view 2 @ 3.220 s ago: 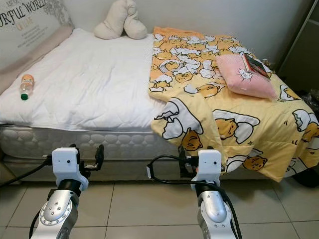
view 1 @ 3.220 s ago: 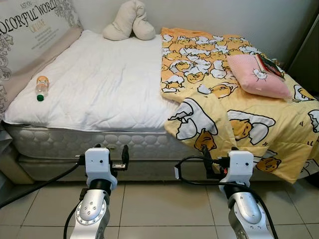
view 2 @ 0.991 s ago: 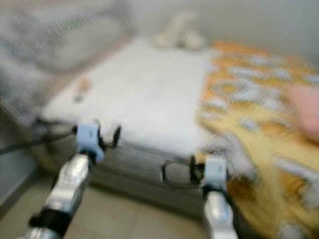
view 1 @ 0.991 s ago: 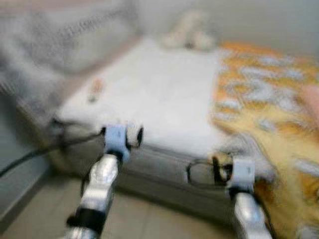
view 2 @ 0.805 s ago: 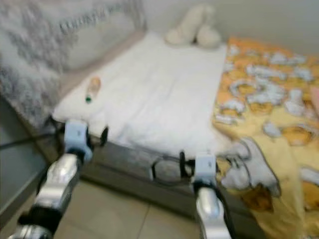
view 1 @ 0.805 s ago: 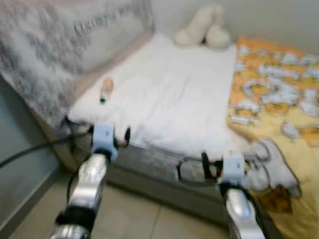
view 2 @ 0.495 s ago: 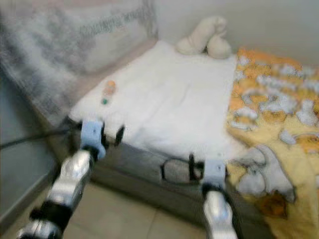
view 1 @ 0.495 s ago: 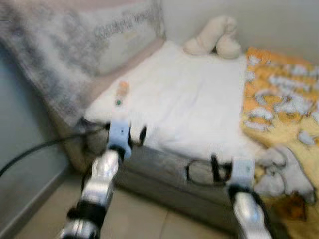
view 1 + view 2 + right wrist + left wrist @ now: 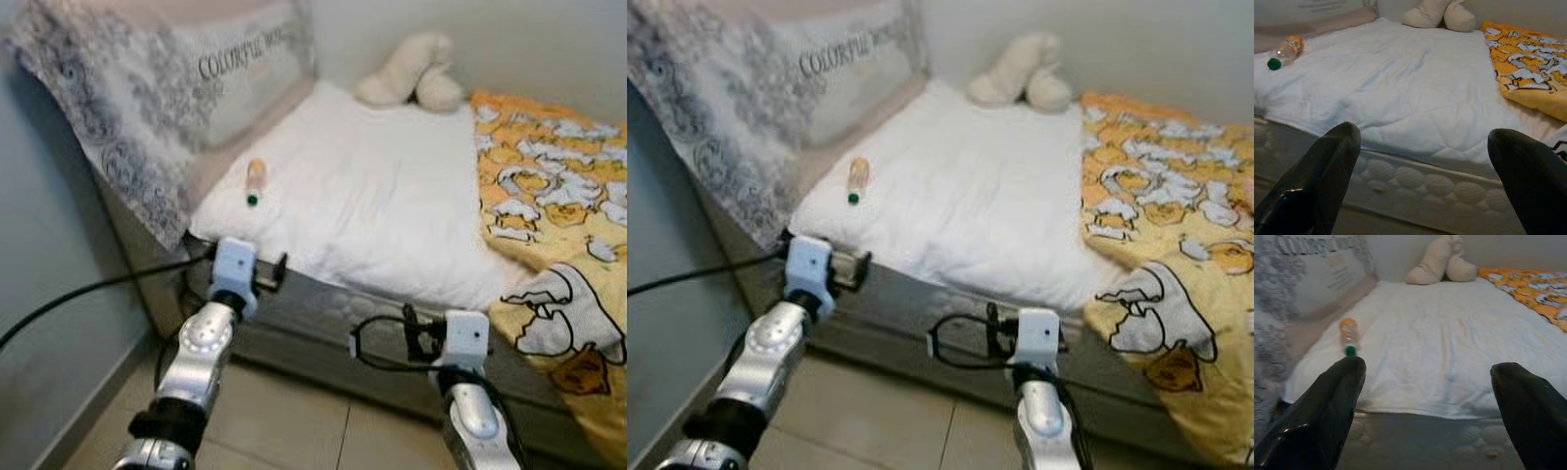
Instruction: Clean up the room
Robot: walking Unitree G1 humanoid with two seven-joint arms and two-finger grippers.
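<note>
While both arms are held out in front of the robot toward the side of the bed (image 9: 323, 304), neither gripper has hold of anything. Left gripper (image 9: 1430, 401): fingers spread wide in the left wrist view, nothing between them, held close to the mattress edge near the head-end corner. Right gripper (image 9: 1422, 171): fingers likewise wide apart and empty, facing the quilted mattress side further toward the foot of the bed. A black cable (image 9: 78, 299) runs from the left wrist off to the left.

A plastic bottle (image 9: 255, 182) with a green cap and an orange label lies on its side on the white mattress cover (image 9: 392, 206), near the left edge of the bed, cap end toward the robot. It sits just beyond the left gripper and well apart from the right one. Beside it, a large grey patterned cushion (image 9: 147, 108) with printed lettering leans against the wall along the head of the bed.

At the far side of the bed, against the wall, a cream soft toy (image 9: 411, 83) rests on the cover. A yellow blanket (image 9: 558, 235) with a cartoon egg print covers the right part of the bed and hangs down over the near edge. Floor (image 9: 284, 421) is pale tile.
</note>
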